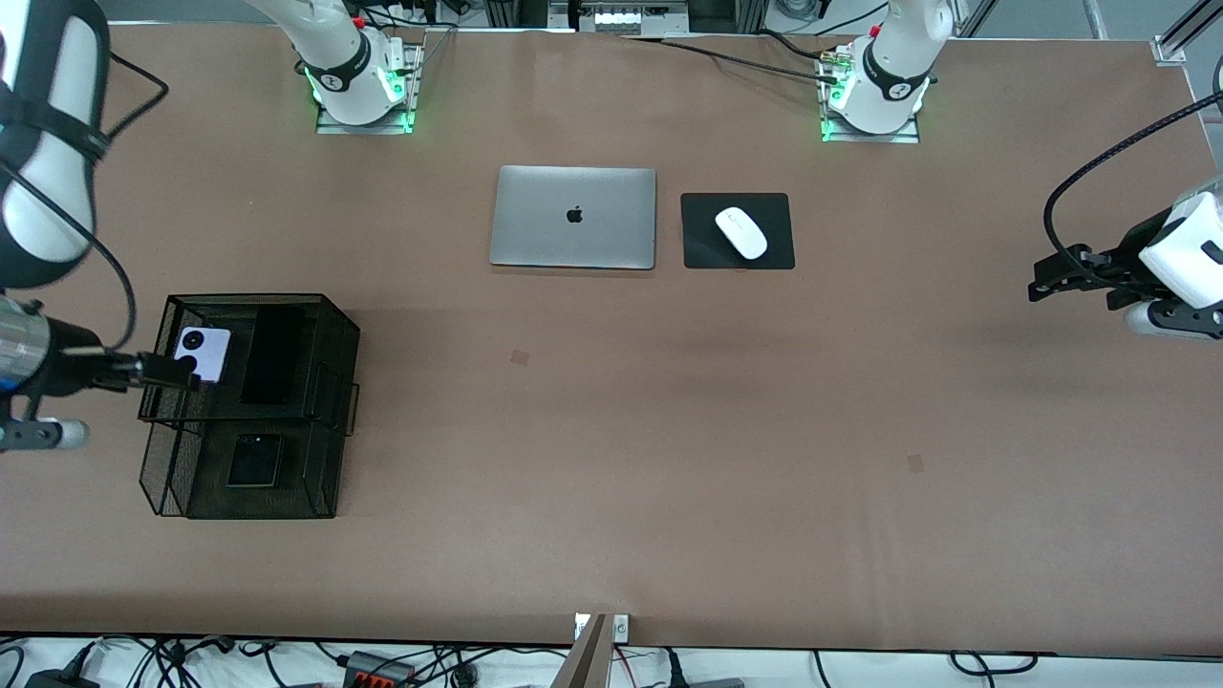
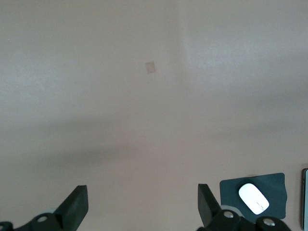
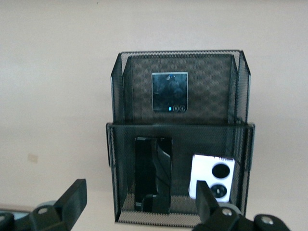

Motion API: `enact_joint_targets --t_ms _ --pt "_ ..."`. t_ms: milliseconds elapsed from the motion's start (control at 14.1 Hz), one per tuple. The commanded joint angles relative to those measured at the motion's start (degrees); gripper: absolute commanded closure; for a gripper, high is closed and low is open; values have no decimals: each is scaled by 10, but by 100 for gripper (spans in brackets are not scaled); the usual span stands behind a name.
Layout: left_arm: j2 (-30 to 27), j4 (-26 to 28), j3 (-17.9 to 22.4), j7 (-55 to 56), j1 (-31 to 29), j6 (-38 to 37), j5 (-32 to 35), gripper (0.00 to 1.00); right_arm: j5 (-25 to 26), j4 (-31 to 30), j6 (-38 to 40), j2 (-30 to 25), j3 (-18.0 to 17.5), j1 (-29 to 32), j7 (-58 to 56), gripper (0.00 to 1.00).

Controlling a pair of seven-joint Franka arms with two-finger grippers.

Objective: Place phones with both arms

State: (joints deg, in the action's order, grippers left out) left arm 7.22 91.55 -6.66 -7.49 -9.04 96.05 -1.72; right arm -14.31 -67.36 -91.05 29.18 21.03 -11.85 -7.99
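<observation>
right arm (image 1: 48, 143): cut by frame edge | silver laptop (image 2: 305, 197): only a sliver in left wrist view

Lilac flip phone (image 1: 202, 354) with two black circles; black slab phone (image 1: 272, 355); black flip phone (image 1: 254, 461); black mesh organizer (image 1: 330, 449); silver laptop (image 1: 573, 217); white mouse (image 1: 741, 232) on black pad (image 1: 779, 250); brown table (image 1: 669, 430).

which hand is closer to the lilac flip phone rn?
Right. The right hand is open well above the mesh rack, which holds the lilac flip phone on its upper tier. The left hand waits open at the left arm's end of the table.
</observation>
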Motion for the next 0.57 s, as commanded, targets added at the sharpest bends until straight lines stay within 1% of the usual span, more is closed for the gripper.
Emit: enact_joint_targets --t_ms 0,142,284,425,496 --pt "-7 9 2 -19 -3 1 -3 0 0 -14 19 -29 -2 1 3 0" --pt "-6 9 2 -19 -3 1 -3 0 3 -13 22 -39 -3 -1 -1 0" --pt "-6 9 2 -19 -3 1 -3 0 3 -12 41 -56 -4 -2 7 0" --pt "-5 6 2 -19 -3 -1 -3 0 3 -12 42 -61 -2 -5 10 0" --pt "-4 4 -2 -18 -4 -1 -3 0 6 -15 37 -75 -2 -6 17 0"
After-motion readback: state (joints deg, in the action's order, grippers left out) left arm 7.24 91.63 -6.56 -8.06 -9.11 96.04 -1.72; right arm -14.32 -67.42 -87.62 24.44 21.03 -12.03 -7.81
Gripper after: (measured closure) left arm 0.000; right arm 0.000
